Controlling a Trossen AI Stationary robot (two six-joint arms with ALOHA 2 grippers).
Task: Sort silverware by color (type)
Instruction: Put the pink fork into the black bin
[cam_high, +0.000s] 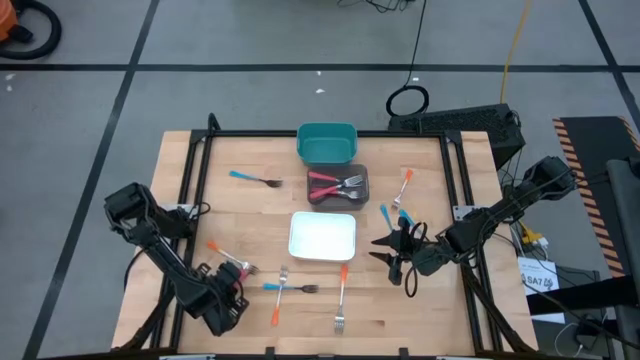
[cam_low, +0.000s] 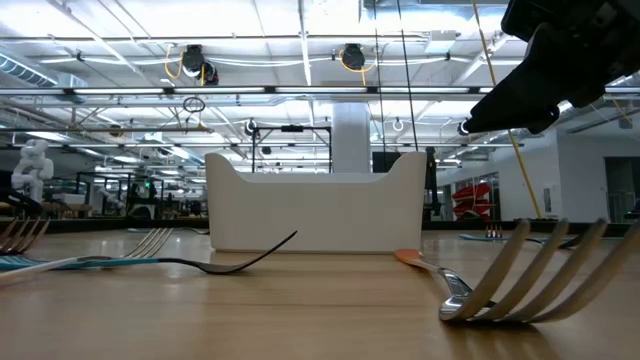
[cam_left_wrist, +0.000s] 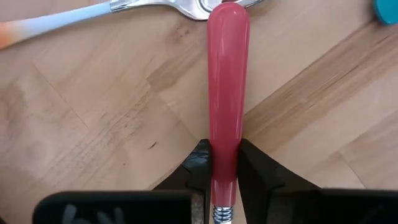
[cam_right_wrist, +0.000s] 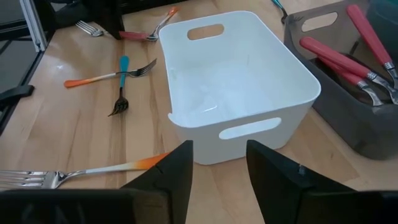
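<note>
A: How do the arms sit?

B: The right arm (cam_high: 500, 210) reaches in from the table's right edge, its right gripper (cam_high: 392, 252) partly open, holding nothing, just beside the white bin (cam_high: 322, 237). The left arm (cam_high: 160, 250) bends along the front-left corner; the left gripper (cam_left_wrist: 224, 177) is clenched on a red-handled fork (cam_left_wrist: 227, 93).

A: And the table (cam_high: 250, 215)?

B: Pale wood planks. 3 bins run down the middle: teal bin (cam_high: 327, 142) at the back, dark bin (cam_high: 338, 185) holding red-handled forks (cam_right_wrist: 336, 59), then the white one. A blue-handled fork (cam_high: 255, 180) lies back-left, an orange-handled fork (cam_high: 341, 297) near the front, and a blue one crossing an orange one (cam_right_wrist: 118, 78) front-left.

A: The room?

B: Grey floor with dark lines, a black cable loop (cam_high: 407, 101) behind the table; the low view shows a hall with bright ceiling lights (cam_low: 300, 40).
</note>
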